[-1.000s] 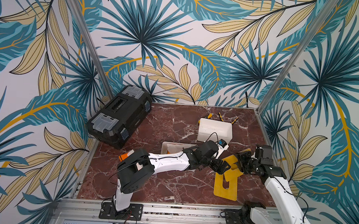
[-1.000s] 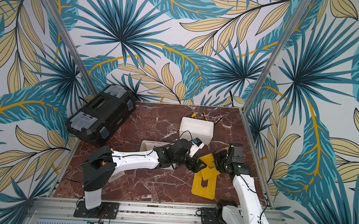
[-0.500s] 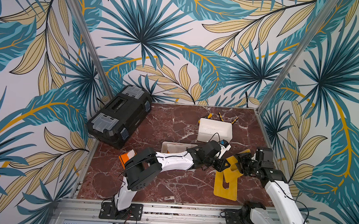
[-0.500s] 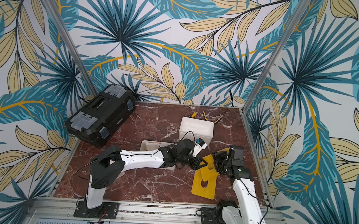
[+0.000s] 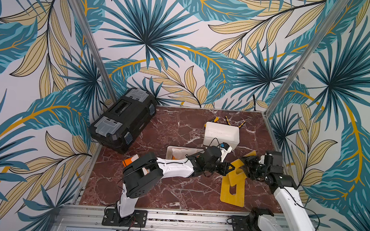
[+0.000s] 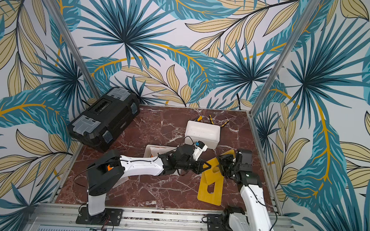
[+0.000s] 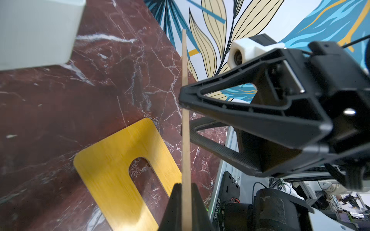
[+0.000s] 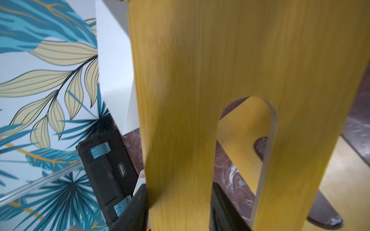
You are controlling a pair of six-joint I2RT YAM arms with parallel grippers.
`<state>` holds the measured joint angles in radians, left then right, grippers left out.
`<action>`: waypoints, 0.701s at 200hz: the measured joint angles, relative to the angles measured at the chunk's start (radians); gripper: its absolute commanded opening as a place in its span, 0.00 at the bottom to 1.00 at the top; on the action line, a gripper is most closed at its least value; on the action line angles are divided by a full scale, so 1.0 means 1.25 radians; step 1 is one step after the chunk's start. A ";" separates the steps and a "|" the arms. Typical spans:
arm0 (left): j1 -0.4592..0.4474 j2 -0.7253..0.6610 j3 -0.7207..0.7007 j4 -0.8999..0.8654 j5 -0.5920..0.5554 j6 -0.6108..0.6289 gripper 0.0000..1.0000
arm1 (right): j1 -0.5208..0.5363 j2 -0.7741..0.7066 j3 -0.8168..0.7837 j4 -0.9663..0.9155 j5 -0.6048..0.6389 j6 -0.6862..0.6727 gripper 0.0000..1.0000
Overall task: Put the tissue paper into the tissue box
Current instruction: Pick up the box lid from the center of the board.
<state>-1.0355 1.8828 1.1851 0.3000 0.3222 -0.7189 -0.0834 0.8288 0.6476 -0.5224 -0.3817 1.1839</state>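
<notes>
A yellow slotted lid (image 5: 238,167) stands on edge above the table between my two grippers. My left gripper (image 7: 186,185) is shut on its thin edge (image 7: 185,140). My right gripper (image 8: 179,192) has its jaws against both sides of one strip of that lid (image 8: 200,70). In both top views the grippers (image 5: 231,167) (image 6: 220,164) meet at the lid. An open white tissue box (image 5: 168,151) lies behind my left arm with pale tissue paper (image 5: 179,153) in it, partly hidden.
A second yellow slotted lid (image 5: 233,193) lies flat on the marble by the right arm. A closed white box (image 5: 221,133) stands at the back, with yellow-black tools (image 5: 227,120) behind it. A black toolbox (image 5: 122,118) fills the back left corner.
My left gripper was open beside the raised lid and has shut on its edge. The right arm has shifted slightly, still at the lid.
</notes>
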 measured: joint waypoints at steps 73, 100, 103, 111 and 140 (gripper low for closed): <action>0.130 -0.318 -0.220 0.127 -0.070 -0.064 0.00 | 0.002 -0.042 0.123 0.080 -0.153 -0.114 0.98; 0.172 -0.401 -0.299 0.166 -0.085 -0.104 0.00 | 0.030 -0.042 0.102 0.151 -0.214 -0.154 1.00; 0.175 -0.408 -0.307 0.169 -0.087 -0.110 0.00 | 0.036 -0.042 0.095 0.167 -0.218 -0.158 1.00; 0.186 -0.428 -0.329 0.177 -0.091 -0.122 0.00 | 0.052 -0.041 0.080 0.200 -0.223 -0.163 1.00; 0.206 -0.485 -0.396 0.218 -0.107 -0.175 0.00 | 0.163 -0.001 0.038 0.311 -0.203 -0.173 0.99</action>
<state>-0.7780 1.2770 0.6895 0.5724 0.1886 -0.9382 0.1200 0.8272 0.6945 -0.1333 -0.6357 0.9672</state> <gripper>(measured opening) 0.086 0.994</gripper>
